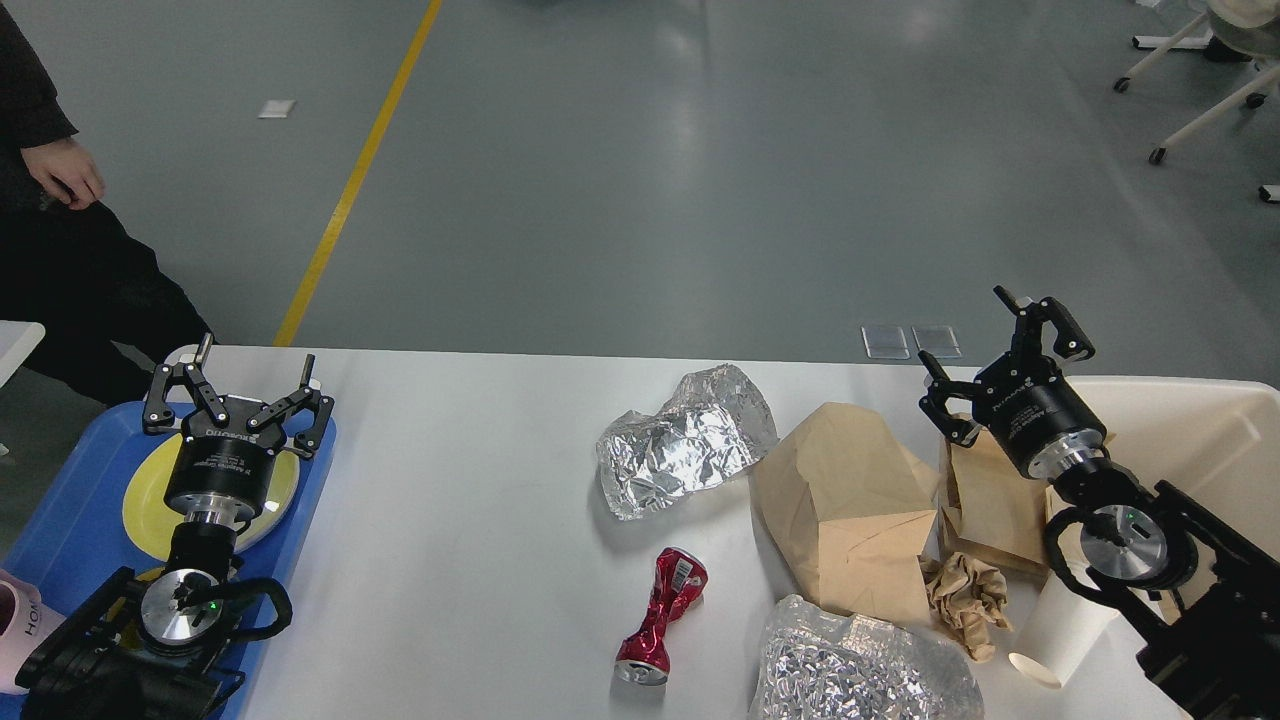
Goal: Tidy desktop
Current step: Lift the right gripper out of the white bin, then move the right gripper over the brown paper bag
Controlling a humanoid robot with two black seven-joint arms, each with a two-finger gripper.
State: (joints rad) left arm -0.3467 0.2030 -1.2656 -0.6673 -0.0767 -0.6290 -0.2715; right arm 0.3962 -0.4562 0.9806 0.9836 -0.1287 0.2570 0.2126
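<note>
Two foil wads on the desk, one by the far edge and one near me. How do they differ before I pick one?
The far foil wad lies wholly in view, apart from the crushed red can; the near foil wad is cut off by the bottom of the view. The far one touches the brown paper bag's left edge; the near one lies below that bag. Both are crumpled, silvery, and rest on the desktop.

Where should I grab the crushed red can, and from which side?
Grip the crushed red can at its pinched, twisted waist, coming straight down from above. It lies flat on the desktop, both ends flaring wider than the middle, so the waist likely fits the open right gripper best. Close across the waist, not along the can.
</note>
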